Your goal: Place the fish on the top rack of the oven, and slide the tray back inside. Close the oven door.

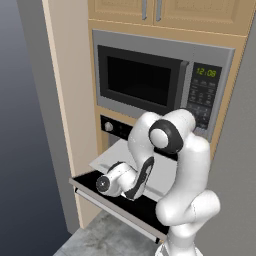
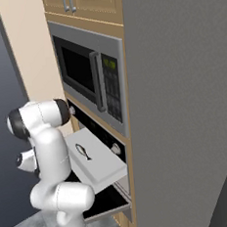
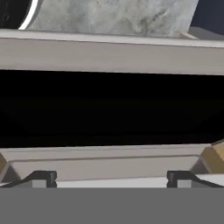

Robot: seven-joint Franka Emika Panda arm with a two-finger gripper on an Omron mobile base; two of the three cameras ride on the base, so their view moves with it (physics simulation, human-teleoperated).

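Note:
The oven point(image 2: 95, 132) sits under the microwave, with its door point(image 2: 110, 198) folded down flat and open. The top rack, a pale tray point(image 2: 103, 168), is pulled out over the door. A small dark fish point(image 2: 83, 151) lies on the tray, toward its left side. In the left base view the tray point(image 1: 111, 156) and the black door point(image 1: 145, 210) show partly behind my arm, which covers the fish. My hand point(image 1: 106, 183) hangs low over the door's left part, in front of the tray. My gripper point(image 3: 111, 178) is open and empty, its fingertips point(image 3: 41, 177) far apart, looking down at the door's black glass point(image 3: 109, 109).
A microwave point(image 1: 160, 80) with green digits sits above the oven, and wooden cupboards point(image 1: 165, 12) above that. A tall grey panel point(image 2: 183, 104) stands close on the right. The oven's silver knob point(image 1: 108, 126) is on the black control strip. Speckled grey floor point(image 1: 105, 237) lies below the door.

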